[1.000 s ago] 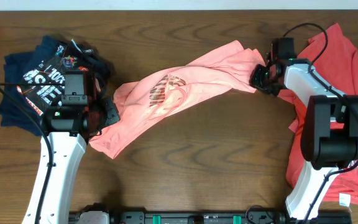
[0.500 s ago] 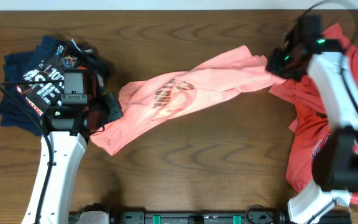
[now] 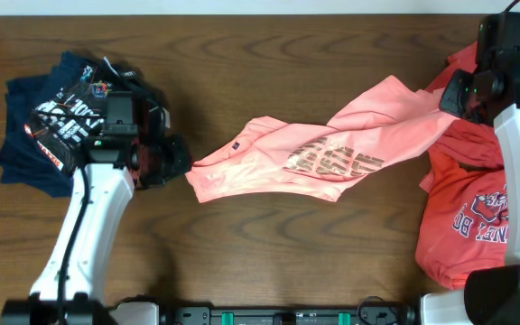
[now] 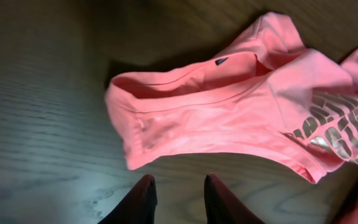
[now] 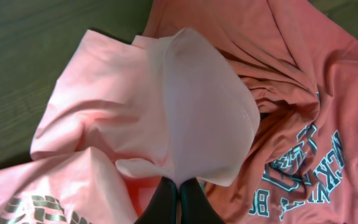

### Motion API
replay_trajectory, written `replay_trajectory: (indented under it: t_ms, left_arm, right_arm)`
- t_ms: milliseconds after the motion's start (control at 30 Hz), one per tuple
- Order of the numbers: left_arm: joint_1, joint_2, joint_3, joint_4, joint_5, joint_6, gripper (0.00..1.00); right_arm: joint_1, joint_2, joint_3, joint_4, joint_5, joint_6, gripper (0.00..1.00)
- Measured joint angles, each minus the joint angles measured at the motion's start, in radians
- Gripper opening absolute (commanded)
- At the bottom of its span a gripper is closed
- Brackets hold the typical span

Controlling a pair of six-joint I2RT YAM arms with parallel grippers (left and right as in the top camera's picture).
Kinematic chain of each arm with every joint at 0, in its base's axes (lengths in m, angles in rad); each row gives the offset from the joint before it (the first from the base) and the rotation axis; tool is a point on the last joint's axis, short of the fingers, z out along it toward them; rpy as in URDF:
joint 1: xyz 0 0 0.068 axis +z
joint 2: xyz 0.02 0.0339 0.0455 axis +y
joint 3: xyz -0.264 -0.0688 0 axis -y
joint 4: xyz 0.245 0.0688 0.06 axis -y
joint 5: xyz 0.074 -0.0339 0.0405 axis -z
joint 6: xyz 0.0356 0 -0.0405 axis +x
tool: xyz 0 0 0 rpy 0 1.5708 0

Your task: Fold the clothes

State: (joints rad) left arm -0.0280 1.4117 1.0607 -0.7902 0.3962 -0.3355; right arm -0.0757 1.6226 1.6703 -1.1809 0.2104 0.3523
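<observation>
The right gripper (image 5: 179, 198) has its two dark fingers pressed together on a fold of the light salmon-pink cotton T-shirt (image 3: 368, 126). The soft cloth rises from the pinch in a smooth, rounded hood. That end of the shirt is lifted over the far right of the dark, grained wooden table (image 3: 287, 253), and it hangs above the darker coral-red T-shirt with white-and-blue print (image 3: 477, 217), which lies rumpled in deep creases along the right edge.

From the pinch the pink shirt runs as a long, twisted band towards the table's middle. Its dull brownish block lettering (image 3: 332, 162) faces up, and loose folds run along its length. The far end lies flat on the wood as a doubled hem with a small dark label (image 4: 221, 60) inside the neck opening.

Just short of that hem is the left gripper (image 4: 180, 198). Its black fingers stand apart with bare wood between them, and the cloth's edge is near but not touching. Behind the left arm, at the table's left end, sits a heap of navy-black garments with white print (image 3: 43, 135), bunched and uneven
</observation>
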Motion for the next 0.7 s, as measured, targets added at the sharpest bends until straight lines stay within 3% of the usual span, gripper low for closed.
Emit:
replay_trajectory:
  t_ms: [400,700]
  left_arm:
    - [-0.160,0.238,0.000,0.173,0.031,-0.011,0.40]
    - [-0.262,0.380,-0.002,0.379,0.041,-0.157,0.47]
  right_arm:
    - [0.000,0.000,-0.002,-0.008,-0.002,-0.006,0.01]
    - [0.000,0.000,-0.003,-0.019,-0.004,-0.006,0.02]
